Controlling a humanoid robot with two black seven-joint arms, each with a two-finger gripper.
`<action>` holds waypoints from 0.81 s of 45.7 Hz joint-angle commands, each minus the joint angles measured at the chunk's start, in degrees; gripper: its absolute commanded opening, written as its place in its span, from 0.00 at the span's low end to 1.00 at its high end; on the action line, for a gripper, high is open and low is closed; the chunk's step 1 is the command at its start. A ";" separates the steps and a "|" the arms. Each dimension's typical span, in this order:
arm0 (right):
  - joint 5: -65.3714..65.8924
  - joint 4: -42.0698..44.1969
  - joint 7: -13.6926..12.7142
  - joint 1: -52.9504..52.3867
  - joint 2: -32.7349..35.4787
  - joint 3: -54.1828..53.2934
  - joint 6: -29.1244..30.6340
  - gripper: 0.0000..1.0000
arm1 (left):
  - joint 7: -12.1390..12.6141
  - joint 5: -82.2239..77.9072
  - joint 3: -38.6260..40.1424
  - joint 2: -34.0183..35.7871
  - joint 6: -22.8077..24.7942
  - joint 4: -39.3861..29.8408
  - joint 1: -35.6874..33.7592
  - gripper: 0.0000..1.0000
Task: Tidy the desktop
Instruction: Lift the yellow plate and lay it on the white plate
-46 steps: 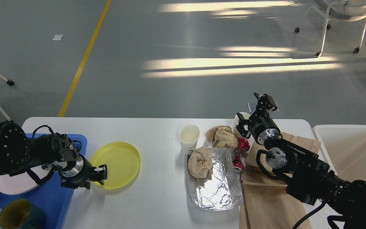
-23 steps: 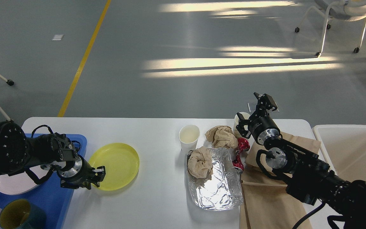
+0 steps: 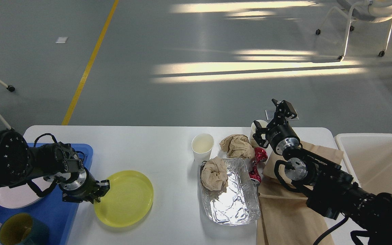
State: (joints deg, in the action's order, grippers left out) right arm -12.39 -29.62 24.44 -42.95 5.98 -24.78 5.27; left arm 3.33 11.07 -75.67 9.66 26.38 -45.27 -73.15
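Note:
The white desktop point(image 3: 168, 143) carries a yellow plate point(image 3: 128, 200) near its front left. My left gripper point(image 3: 103, 186) is shut on the plate's left rim, and the plate looks slightly tilted off the surface, beside the blue tray point(image 3: 65, 217). At the far right my right gripper point(image 3: 282, 106) is held above the table's back edge, open and empty, just behind a white cup point(image 3: 258, 126).
The blue tray holds a white plate point(image 3: 10, 199) and mugs point(image 3: 19, 233). Mid-table stand a paper cup point(image 3: 202, 146), crumpled brown paper point(image 3: 237, 145), a foil tray point(image 3: 233, 204) with another paper wad point(image 3: 214, 173), a red wrapper point(image 3: 258, 160) and a brown bag point(image 3: 284, 214). A white bin point(image 3: 379, 160) sits at the right.
My left gripper has drawn back slightly toward me, and the yellow plate has moved nearer. The right arm has stayed still.

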 commanded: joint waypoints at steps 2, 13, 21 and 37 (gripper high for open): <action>0.00 0.00 0.00 0.06 0.00 0.00 0.00 1.00 | 1.15 0.00 0.09 0.09 -0.10 0.01 -0.24 0.08; 0.00 0.00 0.00 0.06 0.00 0.00 0.00 1.00 | 1.50 0.00 0.17 0.88 2.96 0.01 -1.90 0.06; 0.00 0.00 0.00 0.06 0.00 0.00 0.00 1.00 | 1.41 -0.17 1.23 4.92 13.16 0.01 -7.96 0.00; 0.00 0.00 0.00 0.06 0.00 0.00 0.00 1.00 | 1.77 -0.44 2.63 13.97 24.59 -0.08 -17.99 0.00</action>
State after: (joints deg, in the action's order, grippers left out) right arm -12.39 -29.62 24.44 -42.92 5.98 -24.78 5.27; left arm 5.07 10.62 -73.35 19.54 46.56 -45.31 -88.10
